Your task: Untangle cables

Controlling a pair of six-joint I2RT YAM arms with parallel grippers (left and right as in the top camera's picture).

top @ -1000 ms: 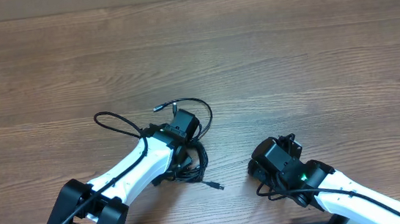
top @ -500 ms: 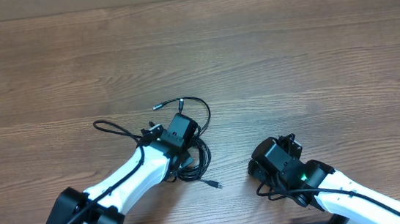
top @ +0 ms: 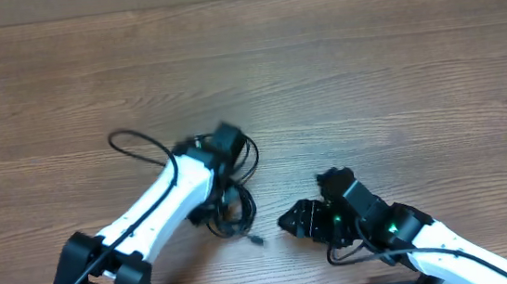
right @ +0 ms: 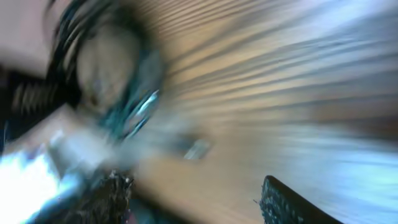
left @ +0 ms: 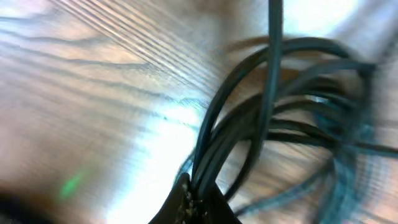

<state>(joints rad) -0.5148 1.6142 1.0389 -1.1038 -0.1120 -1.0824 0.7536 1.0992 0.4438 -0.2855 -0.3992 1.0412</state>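
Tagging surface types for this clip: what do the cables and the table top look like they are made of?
The cables: thin cords in a black jacket that looks like rubber or soft plastic, smooth with a faint sheen. They bend in loose loops, so they are flexible. The table top: brown wood grain with a matte finish. Whether it is solid wood or printed laminate cannot be told.

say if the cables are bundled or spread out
Bundled: the cables sit in one looped clump, with several strands pinched together in the left jaws.

No legible text, label or number anywhere.
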